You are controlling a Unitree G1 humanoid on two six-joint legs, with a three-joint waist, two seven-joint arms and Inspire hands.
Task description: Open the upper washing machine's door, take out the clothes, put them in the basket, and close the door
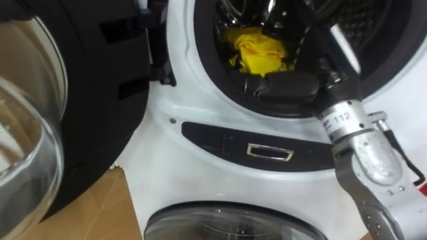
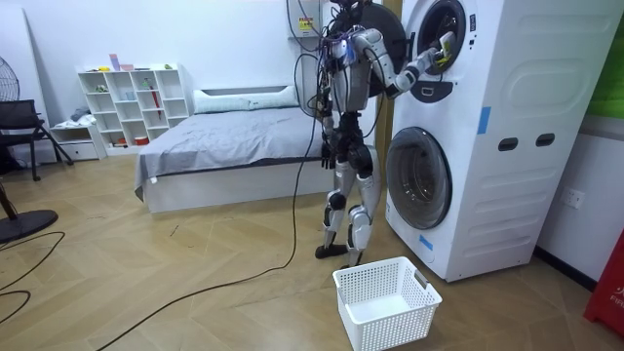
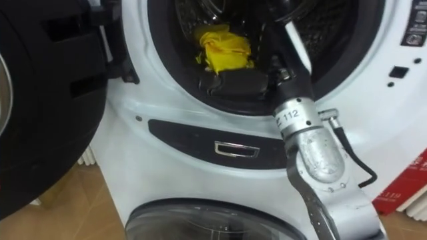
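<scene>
A crumpled yellow cloth (image 1: 257,51) (image 3: 223,45) lies inside the upper washing machine's drum (image 1: 373,27), just behind the dark door seal. My right arm reaches up from the lower right into the opening. Its dark right hand (image 1: 285,85) (image 3: 241,81) rests at the drum's lower lip, right under the cloth and touching it. Its fingers are hidden against the dark seal. In the room view I stand facing the stacked white machines (image 2: 507,117) with that arm raised to the upper opening (image 2: 439,49). My left hand (image 2: 327,151) hangs by my hip.
The upper machine's round door (image 1: 60,100) stands swung open to my left, dark-rimmed with a glass bowl. The lower machine's shut glass door (image 1: 233,223) lies below. A white laundry basket (image 2: 385,302) sits on the wooden floor by my feet. A bed (image 2: 224,141) is behind me.
</scene>
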